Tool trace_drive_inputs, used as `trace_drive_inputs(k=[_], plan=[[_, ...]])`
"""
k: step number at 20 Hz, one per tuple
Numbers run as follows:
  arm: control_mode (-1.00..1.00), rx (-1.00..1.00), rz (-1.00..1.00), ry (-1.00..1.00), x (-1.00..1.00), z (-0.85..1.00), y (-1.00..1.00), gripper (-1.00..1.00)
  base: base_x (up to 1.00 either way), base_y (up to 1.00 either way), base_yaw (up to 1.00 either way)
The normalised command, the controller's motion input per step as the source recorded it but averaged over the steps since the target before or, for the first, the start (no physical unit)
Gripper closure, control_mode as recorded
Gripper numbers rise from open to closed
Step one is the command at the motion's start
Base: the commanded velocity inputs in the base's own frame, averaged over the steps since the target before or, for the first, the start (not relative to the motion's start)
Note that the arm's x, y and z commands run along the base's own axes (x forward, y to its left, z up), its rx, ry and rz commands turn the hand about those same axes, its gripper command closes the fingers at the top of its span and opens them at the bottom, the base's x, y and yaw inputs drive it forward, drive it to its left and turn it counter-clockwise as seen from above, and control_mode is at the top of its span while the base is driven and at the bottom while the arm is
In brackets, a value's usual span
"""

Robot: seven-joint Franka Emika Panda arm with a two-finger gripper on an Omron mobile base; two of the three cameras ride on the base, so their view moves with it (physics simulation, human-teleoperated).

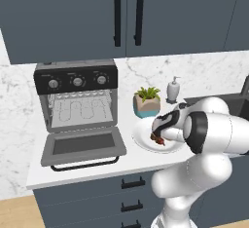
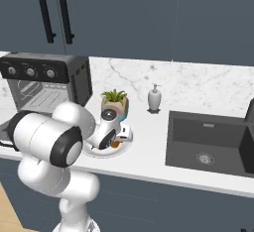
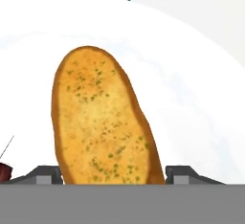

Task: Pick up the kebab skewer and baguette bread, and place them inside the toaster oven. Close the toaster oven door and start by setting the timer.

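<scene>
In the hand view the gripper [image 3: 114,177] sits low over the bread [image 3: 103,117], its two dark fingertips [image 3: 45,174] showing at either side of the loaf's near end, one left and one right, so the jaws straddle the bread; whether the pads actually press on the crust cannot be told. The bread lies flat on a white plate [image 3: 201,98], a golden-orange slab flecked with green and edged in brown. At the far left edge of that view a dark red chunk and thin stick of the skewer [image 3: 5,163] peek in, also on the plate. From the left base view the arm bends down over the plate [image 1: 143,142] on the counter [image 1: 78,171], and dark red pieces of the skewer [image 1: 156,138] show just under the hand. The right base view shows an orange bit of bread [image 2: 115,145] beside the hand on the plate [image 2: 124,149]. Just behind the plate stands a potted plant [image 1: 147,101], with a soap dispenser [image 1: 173,89] near the wall and a dark sink [image 2: 211,144] to the right. Further left on the counter is the oven [image 1: 76,95], its door [image 1: 82,146] dropped fully open and lying flat toward the front, the wire rack inside bare.
</scene>
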Motion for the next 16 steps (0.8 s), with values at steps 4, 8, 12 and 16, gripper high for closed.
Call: trace_drive_inputs(k=[4,8,12,16], plan=[[-1.0,0.0,0.02,-0.02,0.0,-0.55,-0.06,-1.0,0.0,0.0,0.0],[-1.0,0.0,0.05,-0.01,-0.06,-0.61,-0.14,1.0,0.0,0.0,0.0],[-1.0,0.0,0.02,0.0,-0.18,-0.81,-0.05,1.0,0.0,0.0,0.0],[-1.0,0.0,0.0,0.0,-0.35,-0.75,-0.09,1.0,0.0,0.0,0.0]])
